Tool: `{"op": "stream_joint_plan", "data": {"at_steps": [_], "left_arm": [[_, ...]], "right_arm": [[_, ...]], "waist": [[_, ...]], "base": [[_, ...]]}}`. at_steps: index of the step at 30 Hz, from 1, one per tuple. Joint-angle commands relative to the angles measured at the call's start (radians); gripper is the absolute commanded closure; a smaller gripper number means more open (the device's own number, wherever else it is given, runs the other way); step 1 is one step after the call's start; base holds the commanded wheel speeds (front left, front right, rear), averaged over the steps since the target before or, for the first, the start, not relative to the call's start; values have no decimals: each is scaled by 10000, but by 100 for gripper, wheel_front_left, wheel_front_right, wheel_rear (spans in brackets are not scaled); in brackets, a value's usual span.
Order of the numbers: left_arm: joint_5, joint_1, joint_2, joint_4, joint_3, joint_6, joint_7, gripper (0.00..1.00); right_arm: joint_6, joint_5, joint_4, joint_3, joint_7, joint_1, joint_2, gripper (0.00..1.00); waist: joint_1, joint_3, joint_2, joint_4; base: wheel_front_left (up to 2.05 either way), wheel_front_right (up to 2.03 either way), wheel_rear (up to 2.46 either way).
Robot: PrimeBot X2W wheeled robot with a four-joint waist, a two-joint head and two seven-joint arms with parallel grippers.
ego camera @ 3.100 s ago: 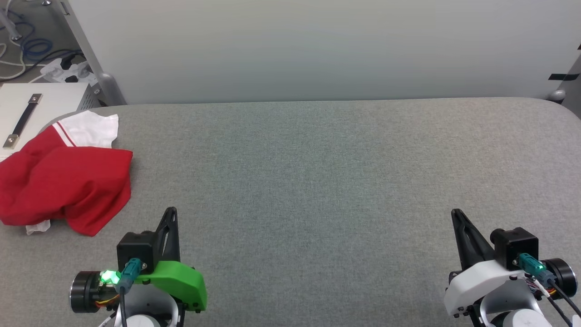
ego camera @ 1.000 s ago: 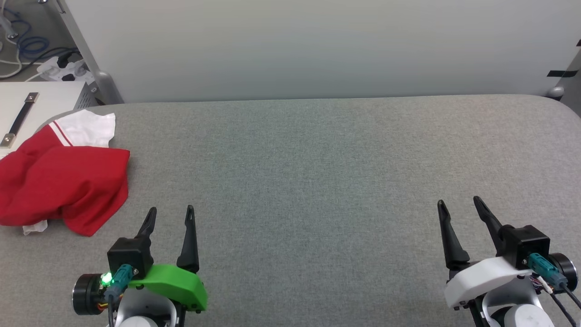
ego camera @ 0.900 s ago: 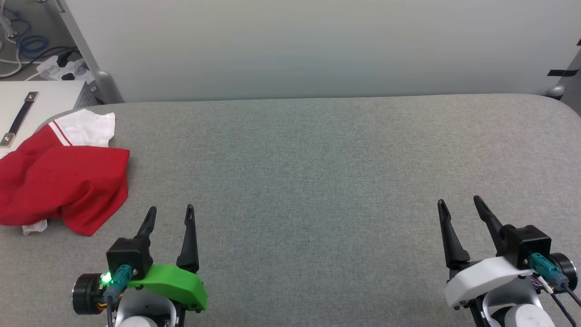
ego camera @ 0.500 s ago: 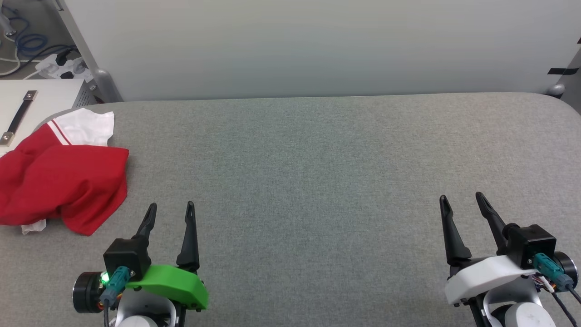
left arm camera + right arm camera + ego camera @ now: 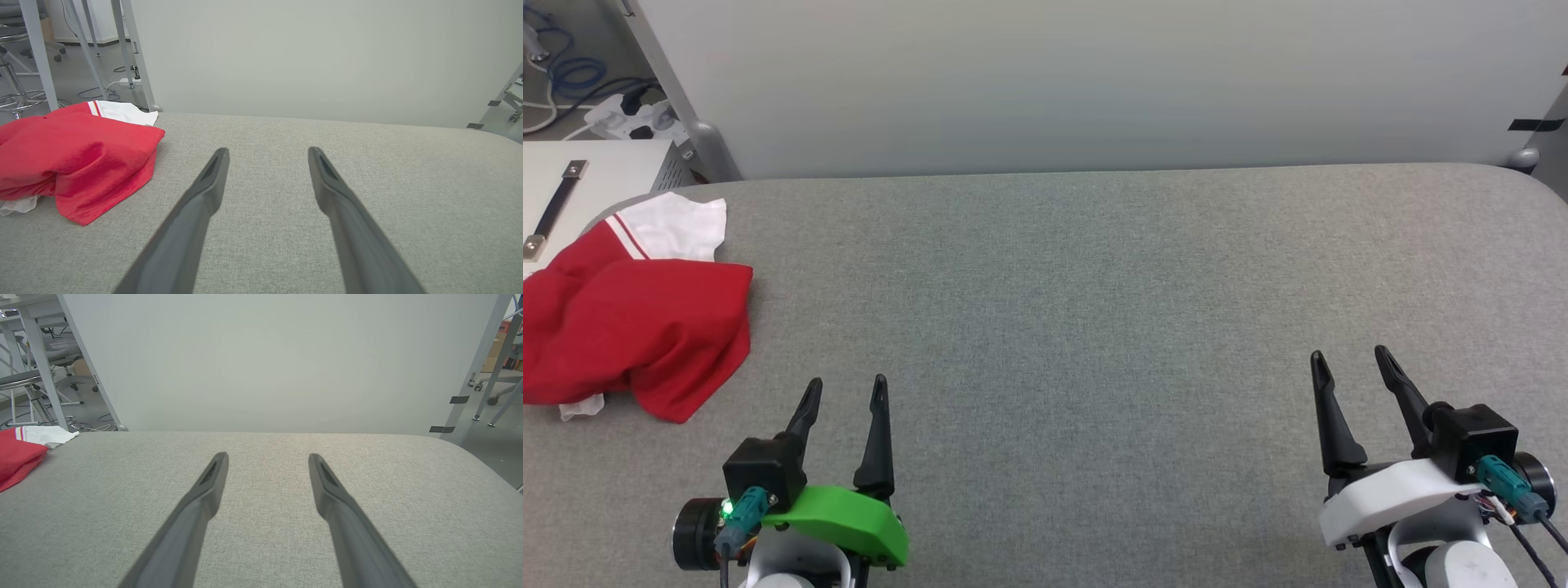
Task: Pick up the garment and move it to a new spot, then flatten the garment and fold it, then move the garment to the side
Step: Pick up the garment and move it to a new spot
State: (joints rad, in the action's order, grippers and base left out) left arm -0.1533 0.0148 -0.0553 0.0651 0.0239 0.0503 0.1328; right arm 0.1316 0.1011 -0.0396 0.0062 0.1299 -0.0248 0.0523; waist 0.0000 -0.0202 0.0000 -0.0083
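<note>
Grey cloth-topped desk (image 5: 1094, 269), pale wall behind: the garment (image 5: 637, 327) lies crumpled at the left edge, ungrasped. The left gripper (image 5: 845, 388) and right gripper (image 5: 1347, 359) hover by the front edge, fingers spread, empty. Pick-up is pending; the left arm likely must reach across and pinch the cloth.

The garment (image 5: 637, 327) lay in a loose, rumpled heap on the left end of the grey table (image 5: 1094, 286), near its far corner. It was mostly red and folded over itself. A white sleeve with red-and-white striped trim showed at its far end, and a scrap of white peeked from under its near edge.
</note>
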Motion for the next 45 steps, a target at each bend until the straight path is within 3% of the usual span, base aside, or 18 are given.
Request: {"op": "stream_joint_plan", "data": {"at_steps": [1,31,38,45], "left_arm": [[-102,-102,28,65,3,80,96,0],[-823,-194,41,612,246,394,761,0],[-918,-209,44,671,226,360,907,0],[-543,-187,47,529,41,13,1054,0]], "right_arm": [[-4,68,-68,36,140,-165,-11,0],[-7,604,-517,210,797,-441,-16,0],[-8,741,-488,492,941,-398,-18,0],[-8,696,-463,621,1086,-401,-19,0]], "waist": [[0,-4,0,-5],[0,-53,0,126],[0,-56,0,682],[0,-110,0,1642]], "base": [[0,0,0],[0,0,0],[0,0,0],[0,0,0]]}}
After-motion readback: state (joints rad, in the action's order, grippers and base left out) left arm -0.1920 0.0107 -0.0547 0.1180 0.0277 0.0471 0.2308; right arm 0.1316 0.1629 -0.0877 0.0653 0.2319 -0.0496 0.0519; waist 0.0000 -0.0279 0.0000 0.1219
